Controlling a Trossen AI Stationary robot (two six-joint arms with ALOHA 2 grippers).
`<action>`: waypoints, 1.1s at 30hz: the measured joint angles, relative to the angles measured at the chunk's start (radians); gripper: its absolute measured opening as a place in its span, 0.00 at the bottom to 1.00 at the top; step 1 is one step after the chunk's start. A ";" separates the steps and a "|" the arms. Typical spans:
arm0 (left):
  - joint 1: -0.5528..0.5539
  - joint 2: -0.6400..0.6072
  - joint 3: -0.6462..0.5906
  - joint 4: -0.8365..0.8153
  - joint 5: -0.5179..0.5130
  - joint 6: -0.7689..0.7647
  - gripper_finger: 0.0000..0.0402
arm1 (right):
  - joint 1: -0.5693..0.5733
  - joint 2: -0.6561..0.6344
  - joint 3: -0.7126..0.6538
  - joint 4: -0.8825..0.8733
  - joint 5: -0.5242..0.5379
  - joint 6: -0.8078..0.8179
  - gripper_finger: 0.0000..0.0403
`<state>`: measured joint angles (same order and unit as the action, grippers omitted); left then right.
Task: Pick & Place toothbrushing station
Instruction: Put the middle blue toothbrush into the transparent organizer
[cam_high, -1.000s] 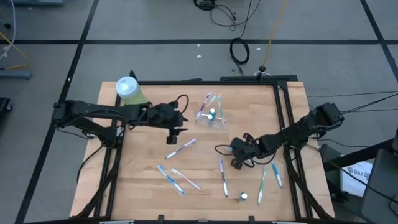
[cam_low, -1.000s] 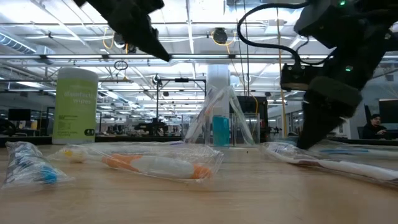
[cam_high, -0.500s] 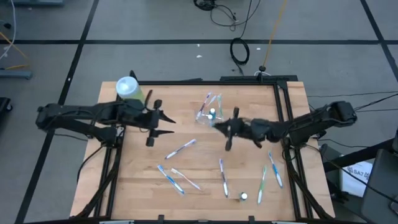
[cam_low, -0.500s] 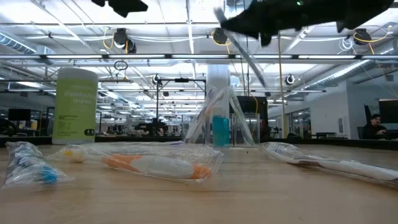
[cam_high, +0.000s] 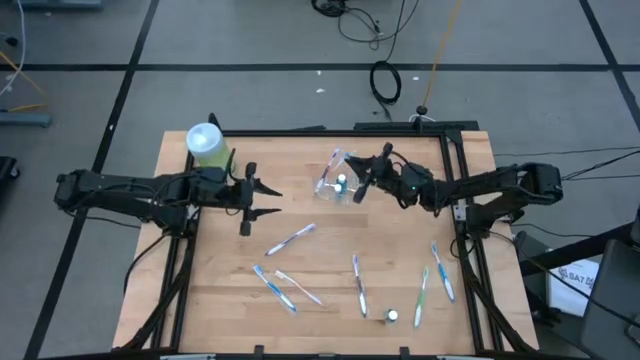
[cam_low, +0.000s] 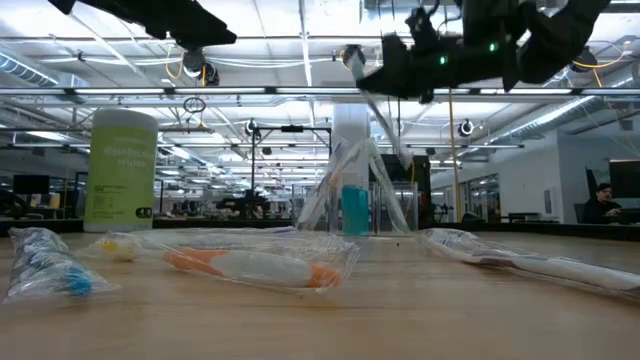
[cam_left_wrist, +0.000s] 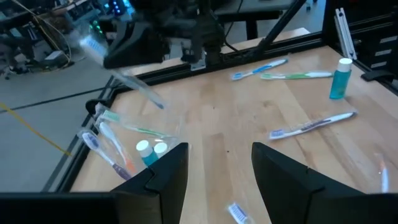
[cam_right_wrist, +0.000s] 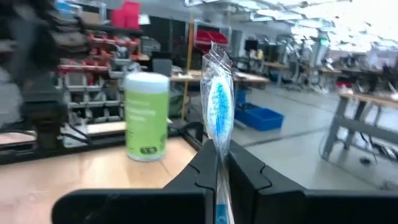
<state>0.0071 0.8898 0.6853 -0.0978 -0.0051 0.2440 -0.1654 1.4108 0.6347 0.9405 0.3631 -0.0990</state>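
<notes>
Bottle (cam_high: 207, 146): green, white-capped, far-left corner of table (cam_high: 330, 300); not part of the job.

Left gripper (cam_high: 256, 197): fingers apart, empty, raised over the left half; barely shifted in the last half second. Waiting.

Loose brushes (cam_high: 291, 238): one wrapped brush mid-table, more near the front edge, untouched.

Cup (cam_high: 343, 186): clear, far centre, already holding several brushes and a white-capped tube.

Right gripper (cam_high: 362, 186): a second ago low over the front-right brushes; now swung up to the cup, just beside it. Fingers clamped on a wrapped blue brush (cam_right_wrist: 219, 115), bristle end up.

Reading: pick apparently complete; drop into the cup likely next. Several brushes remain along the front right (cam_high: 422, 290).
</notes>
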 joint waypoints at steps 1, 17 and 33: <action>0.000 0.000 0.000 -0.003 0.000 -0.002 0.46 | -0.005 0.019 -0.010 0.019 0.001 0.010 0.02; -0.003 0.000 0.001 -0.061 -0.001 -0.041 0.46 | -0.030 0.225 -0.043 0.221 0.117 0.149 0.02; -0.003 0.000 0.001 -0.099 -0.003 -0.100 0.46 | 0.051 0.220 -0.042 0.130 0.400 0.224 0.02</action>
<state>0.0044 0.8898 0.6861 -0.1970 -0.0078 0.1440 -0.1146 1.6306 0.5922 1.0701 0.7631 0.1250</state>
